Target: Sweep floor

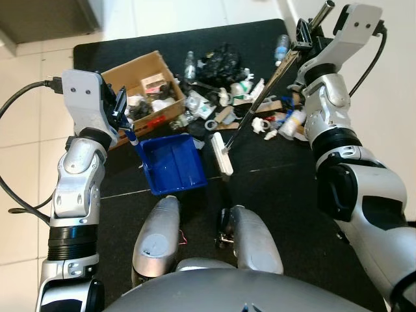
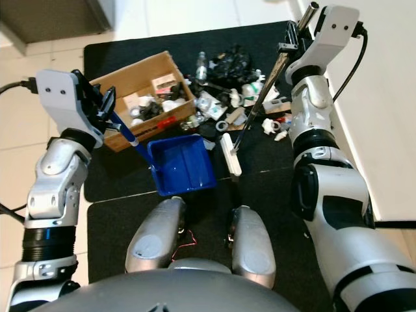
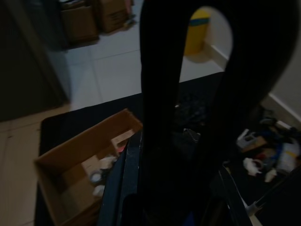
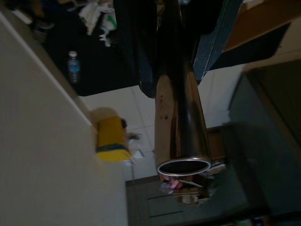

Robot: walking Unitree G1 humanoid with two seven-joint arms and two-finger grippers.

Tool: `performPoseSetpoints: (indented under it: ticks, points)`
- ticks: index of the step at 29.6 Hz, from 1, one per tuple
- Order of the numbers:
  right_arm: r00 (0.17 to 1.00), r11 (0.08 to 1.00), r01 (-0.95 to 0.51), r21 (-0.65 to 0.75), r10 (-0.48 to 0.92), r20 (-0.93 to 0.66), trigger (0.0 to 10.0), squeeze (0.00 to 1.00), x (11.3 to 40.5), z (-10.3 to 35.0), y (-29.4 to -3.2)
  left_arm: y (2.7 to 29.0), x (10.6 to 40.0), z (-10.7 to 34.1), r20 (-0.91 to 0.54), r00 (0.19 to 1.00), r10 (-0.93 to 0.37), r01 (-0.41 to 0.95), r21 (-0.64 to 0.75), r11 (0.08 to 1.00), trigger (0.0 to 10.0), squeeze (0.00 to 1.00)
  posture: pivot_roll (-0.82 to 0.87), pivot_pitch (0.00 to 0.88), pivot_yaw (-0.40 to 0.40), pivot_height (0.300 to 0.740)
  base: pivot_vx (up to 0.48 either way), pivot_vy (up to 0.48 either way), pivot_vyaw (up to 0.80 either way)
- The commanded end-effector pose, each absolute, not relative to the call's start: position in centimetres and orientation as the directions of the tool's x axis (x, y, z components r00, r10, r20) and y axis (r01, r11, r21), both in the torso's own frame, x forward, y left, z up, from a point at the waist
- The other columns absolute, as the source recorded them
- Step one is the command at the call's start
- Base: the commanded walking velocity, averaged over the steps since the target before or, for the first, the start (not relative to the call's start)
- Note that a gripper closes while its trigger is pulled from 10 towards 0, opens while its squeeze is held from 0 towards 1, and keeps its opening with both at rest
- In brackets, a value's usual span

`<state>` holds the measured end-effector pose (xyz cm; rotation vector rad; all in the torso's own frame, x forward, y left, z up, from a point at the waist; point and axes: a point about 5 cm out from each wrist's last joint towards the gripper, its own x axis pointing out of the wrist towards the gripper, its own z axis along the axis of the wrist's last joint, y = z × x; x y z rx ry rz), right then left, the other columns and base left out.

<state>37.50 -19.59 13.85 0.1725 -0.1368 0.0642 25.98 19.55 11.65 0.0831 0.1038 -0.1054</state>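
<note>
Broom [image 1: 260,97] slants from right gripper [image 1: 304,40], jaws clamped on handle, head [image 1: 221,154] beside blue dustpan [image 1: 172,164]; left gripper [image 1: 122,110] jaws pinch dustpan handle; litter pile [image 1: 240,97] behind.

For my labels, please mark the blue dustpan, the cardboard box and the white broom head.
blue dustpan [image 1: 170,162], left eye view, on its inner floor.
cardboard box [image 1: 143,65], left eye view, on its far wall.
white broom head [image 1: 221,153], left eye view, on its middle.
</note>
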Motion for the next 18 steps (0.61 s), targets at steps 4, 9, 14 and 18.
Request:
performPoseSetpoints:
  ticks: [4, 9, 14, 18]
  points:
    - [0.984, 0.984, -0.088, 0.153, 0.062, 0.166, 10.0, 0.0, 37.5, 14.2, -19.4, 20.4, 25.6, 11.9, -0.105, 0.991, -0.077, 0.085, 0.075, 0.994, 10.0, 0.0, 0.26, 0.085, -0.022, 0.74, 0.0, 0.0, 0.0]
    - [0.98, 0.989, -0.094, 0.118, 0.071, 0.183, 10.0, 0.0, 37.4, 14.3, -19.5, 20.9, 24.2, 11.7, -0.164, 0.969, -0.183, 0.183, -0.014, 0.983, 10.0, 0.0, 0.27, 0.105, -0.025, 0.74, 0.0, 0.0, 0.0]
    - [0.977, 0.992, -0.081, 0.093, 0.06, 0.202, 10.0, 0.0, 37.3, 14.5, -19.9, 23.9, 22.1, 11.6, -0.218, 0.962, -0.164, 0.173, 0.023, 0.985, 10.0, 0.0, 0.29, 0.13, -0.029, 0.74, 0.0, 0.0, 0.0]
    - [0.975, 0.995, -0.082, 0.064, 0.067, 0.214, 10.0, 0.0, 37.4, 14.7, -19.7, 28.9, 21.2, 13.2, -0.216, 0.976, -0.034, 0.054, 0.088, 0.995, 10.0, 0.0, 0.34, 0.17, -0.043, 0.74, 0.0, 0.0, 0.0]
